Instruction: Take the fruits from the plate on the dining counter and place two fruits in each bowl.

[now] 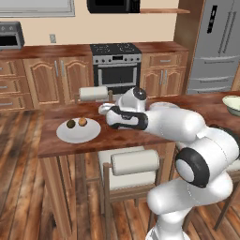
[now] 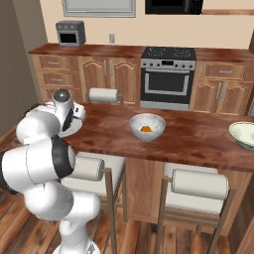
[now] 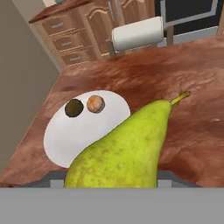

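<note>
The pear (image 3: pixel 127 148) sits clenched in my jaws, its fat end toward my wrist and its stem pointing out to about 1 o'clock in my hand view, so close to the lens that my fingertips are hidden behind it; I hold it lifted off the counter (image 1: pixel 140 133) rather than resting on anything, which I judge is right for carrying it clear of the wood. Behind it, at about 10 o'clock in that view, lies the plate (image 3: pixel 65 140), and on its far part the dark fruit (image 3: pixel 74 107) and the tan fruit (image 3: pixel 95 104) sit just beside each other, not yet taken. In the left base view my gripper (image 1: pixel 107 112) hangs above the counter just to the 3 o'clock side of the plate (image 1: pixel 77 133), low enough that the pear itself is hard to make out there. In the right base view the near bowl (image 2: pixel 147 126) stands mid-counter, well apart from the plate at its 3 o'clock, with the orange (image 2: pixel 145 128) already inside, so this bowl wants one more fruit, and I judge the pear is meant for it. The far bowl (image 2: pixel 243 135) sits at the counter's right end, cut off by the frame edge; I cannot tell what it holds. The plate's two fruits would then belong there. A stool (image 1: pixel 133 164) stands tucked under the near edge, and another behind the counter.
</note>
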